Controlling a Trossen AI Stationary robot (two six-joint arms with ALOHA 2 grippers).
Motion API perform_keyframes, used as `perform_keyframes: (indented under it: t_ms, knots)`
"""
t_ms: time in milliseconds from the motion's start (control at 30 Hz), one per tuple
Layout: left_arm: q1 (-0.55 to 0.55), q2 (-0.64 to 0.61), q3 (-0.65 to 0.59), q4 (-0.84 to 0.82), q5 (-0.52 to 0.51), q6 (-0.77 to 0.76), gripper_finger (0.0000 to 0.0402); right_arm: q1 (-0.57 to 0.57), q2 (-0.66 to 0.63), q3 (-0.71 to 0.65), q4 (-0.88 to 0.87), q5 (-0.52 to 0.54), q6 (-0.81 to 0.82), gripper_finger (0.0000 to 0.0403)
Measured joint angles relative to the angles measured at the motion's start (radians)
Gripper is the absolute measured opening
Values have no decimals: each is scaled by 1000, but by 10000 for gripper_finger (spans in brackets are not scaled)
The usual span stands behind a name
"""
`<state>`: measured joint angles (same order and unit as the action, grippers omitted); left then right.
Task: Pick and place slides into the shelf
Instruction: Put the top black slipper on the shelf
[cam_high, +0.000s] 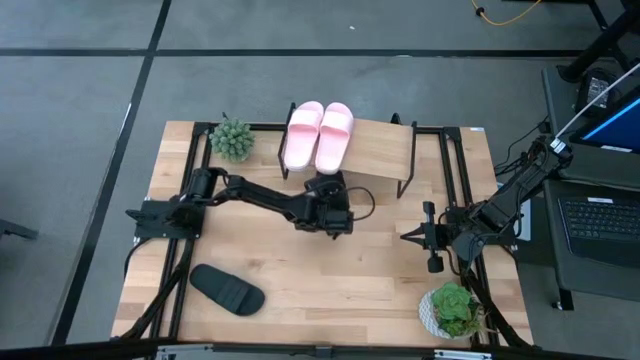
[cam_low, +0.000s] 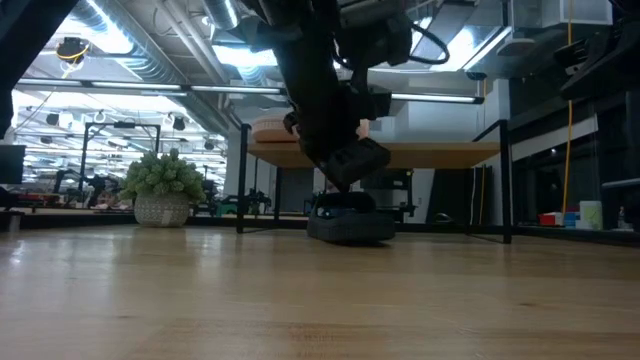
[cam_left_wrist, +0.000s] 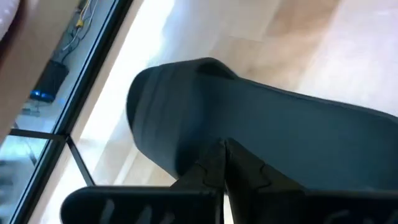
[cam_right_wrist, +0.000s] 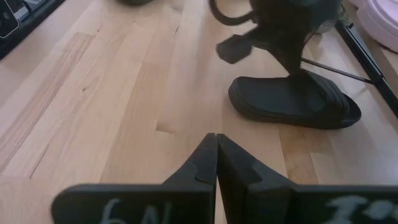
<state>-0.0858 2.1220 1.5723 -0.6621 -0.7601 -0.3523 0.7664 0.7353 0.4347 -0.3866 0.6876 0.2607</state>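
Note:
Two pale pink slides (cam_high: 303, 135) (cam_high: 334, 135) lie side by side, soles down, on the shelf's plank top (cam_high: 385, 150). One black slide (cam_high: 227, 288) lies flat on the table near its near-left corner. The other black slide (cam_right_wrist: 292, 102) (cam_low: 350, 225) rests sole-down on the table just in front of the shelf. In the high view my left gripper (cam_high: 328, 195) covers most of this slide. My left gripper (cam_low: 345, 165) (cam_left_wrist: 222, 149) is shut and hangs right over it. My right gripper (cam_high: 405, 237) (cam_right_wrist: 216, 140) is shut and waits above the table's right part. My left gripper points its shut fingers (cam_left_wrist: 211, 168) down at the black slide's upper side (cam_left_wrist: 249, 118) from above. The slide lies flat on the table. I cannot tell whether the fingertips touch it or stand just above it.
A potted plant (cam_high: 232, 138) stands at the shelf's left end, and another (cam_high: 452, 308) stands near the table's near-right corner. The shelf's thin black legs (cam_right_wrist: 367, 56) stand close to the slide. Bare tabletop (cam_high: 330, 280) lies between the two arms toward the near edge.

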Motion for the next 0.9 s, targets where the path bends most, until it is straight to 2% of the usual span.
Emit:
perform_keyframes:
  t_ms: [100, 267, 433, 700, 900]
  knots:
    - [-30, 0, 0, -3, -6, -1, 0, 0, 0, 0, 0, 0, 0, 10]
    - [-73, 0, 0, -3, -135, -5, 0, 0, 0, 0, 0, 0, 0, 10]
    - [-92, 0, 0, -3, -193, -8, 0, 0, 0, 0, 0, 0, 0, 10]
    - [-112, 0, 0, -3, -199, -4, 0, 0, 0, 0, -1, 0, -1, 10]
    - [-92, 0, 0, -3, -154, -4, 0, 0, 0, 0, -1, 0, 0, 10]
